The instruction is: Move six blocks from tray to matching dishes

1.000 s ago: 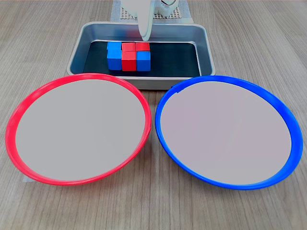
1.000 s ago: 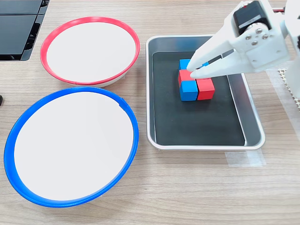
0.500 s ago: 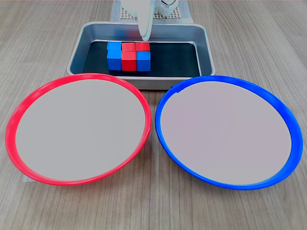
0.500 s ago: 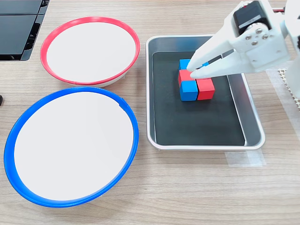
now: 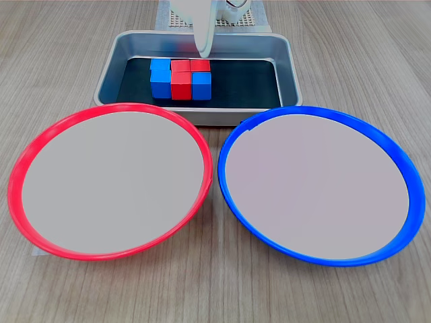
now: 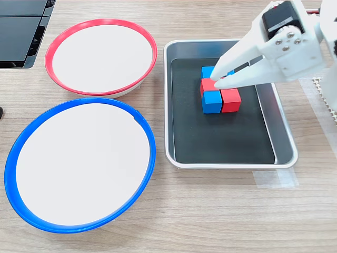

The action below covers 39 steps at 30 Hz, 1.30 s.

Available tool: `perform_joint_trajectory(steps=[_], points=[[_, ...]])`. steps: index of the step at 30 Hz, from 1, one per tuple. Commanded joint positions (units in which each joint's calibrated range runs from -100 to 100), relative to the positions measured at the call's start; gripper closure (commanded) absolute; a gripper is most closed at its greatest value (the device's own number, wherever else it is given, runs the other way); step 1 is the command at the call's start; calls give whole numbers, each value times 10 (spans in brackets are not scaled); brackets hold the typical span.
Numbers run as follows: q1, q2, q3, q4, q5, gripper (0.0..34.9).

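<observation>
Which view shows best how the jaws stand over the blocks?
The second exterior view: the gripper appears side-on, jaws slightly apart above the blocks. The first exterior view shows only one white jaw end-on above the blocks.

Setting: a lab or office desk. Indicators: wood-grain laminate surface (image 6: 210,221), tape strip (image 6: 275,178) securing items, black equipment (image 6: 18,31) at the edge.

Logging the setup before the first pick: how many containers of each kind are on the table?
Red-rimmed dish: 1
Blue-rimmed dish: 1
Silver tray: 1
Total: 3
Blocks sit clustered in the tray, partly hidden by the claw.
</observation>
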State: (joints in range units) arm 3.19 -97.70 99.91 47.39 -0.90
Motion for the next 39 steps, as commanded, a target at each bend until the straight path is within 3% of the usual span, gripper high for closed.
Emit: perform_joint_trajectory(steps=[1, 6, 11, 15, 21, 26, 35, 39], points=[[14, 93, -71, 42, -18, 347], [52, 304, -312, 207, 57, 348], [113, 402, -389, 264, 152, 348], [137, 431, -350, 229, 215, 348], [122, 497, -330, 189, 261, 348], [113, 534, -297, 116, 279, 348], [90, 619, -271, -89, 265, 348], [79, 643, -313, -101, 246, 348]])
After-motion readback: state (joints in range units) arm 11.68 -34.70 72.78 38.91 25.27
